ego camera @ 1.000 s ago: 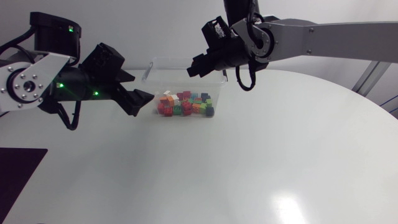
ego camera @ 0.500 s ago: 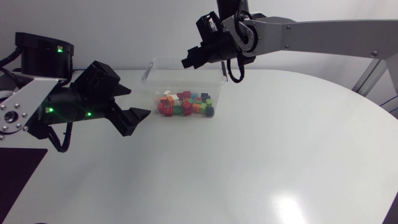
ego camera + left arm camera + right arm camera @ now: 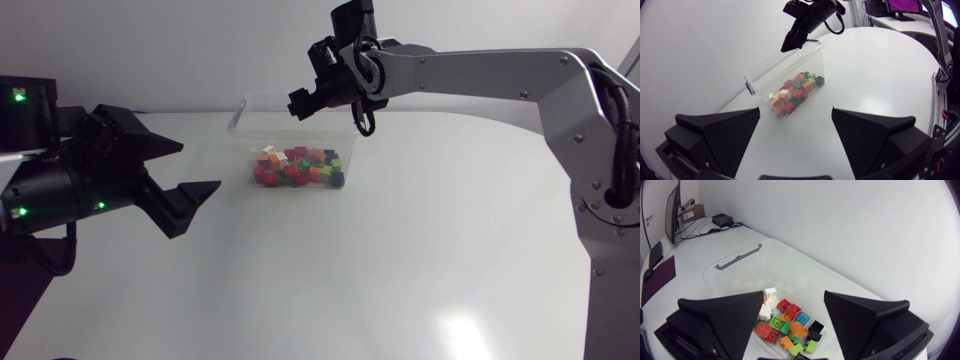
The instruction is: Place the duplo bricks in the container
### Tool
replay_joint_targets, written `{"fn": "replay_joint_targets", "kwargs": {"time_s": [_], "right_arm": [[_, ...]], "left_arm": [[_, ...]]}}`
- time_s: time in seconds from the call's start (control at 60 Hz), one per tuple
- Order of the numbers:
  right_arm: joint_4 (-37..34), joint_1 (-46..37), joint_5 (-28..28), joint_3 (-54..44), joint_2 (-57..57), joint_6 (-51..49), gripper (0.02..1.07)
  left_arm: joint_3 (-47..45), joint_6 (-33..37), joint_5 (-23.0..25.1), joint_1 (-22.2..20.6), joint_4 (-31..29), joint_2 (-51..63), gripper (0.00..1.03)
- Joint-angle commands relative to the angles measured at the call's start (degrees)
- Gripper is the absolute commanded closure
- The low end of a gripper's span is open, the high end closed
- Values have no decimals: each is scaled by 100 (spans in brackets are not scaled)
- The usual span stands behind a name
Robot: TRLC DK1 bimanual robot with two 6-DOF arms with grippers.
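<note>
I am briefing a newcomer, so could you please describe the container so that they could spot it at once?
On the white table, look to the far edge, beneath the right gripper. The container is a see-through plastic box with a grey handle at one end; unlike anything else there, it holds the heap of coloured bricks.

You are working at a glossy white table (image 3: pixel 420 250) whose edge curves round on one side. Overhead light leaves a bright glare spot (image 3: pixel 462 330) on the table near its front edge. A dark maroon mat (image 3: pixel 25 280) lies flat at the table's front corner. A plain pale wall (image 3: pixel 200 40) stands behind the table's far edge.
</note>
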Motion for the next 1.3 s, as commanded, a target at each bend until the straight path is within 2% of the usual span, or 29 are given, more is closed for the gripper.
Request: {"fn": "replay_joint_targets", "kwargs": {"time_s": [0.0,0.133,0.417,0.55,0.817,1.067,1.283], "right_arm": [[101,-59,32,13,-86,-65,6],[374,-111,164,-576,-578,-65,6],[787,-516,340,-1982,-1835,-153,6],[1270,-718,551,-3028,-2653,-303,6],[1692,-1175,744,-4504,-3936,-355,6],[1929,-1579,903,-5726,-5078,-505,6],[1973,-1975,911,-6552,-5852,-601,6]], "left_arm": [[-177,-327,-85,121,-38,-263,4],[-441,-731,-138,244,-30,-667,4],[-731,-749,-138,658,50,-1037,4],[-907,-757,-138,763,120,-1318,4],[-1162,-933,-138,1132,384,-1458,4],[-1373,-942,-138,1229,410,-1828,4],[-1689,-1215,-138,1282,630,-2223,4]]}}
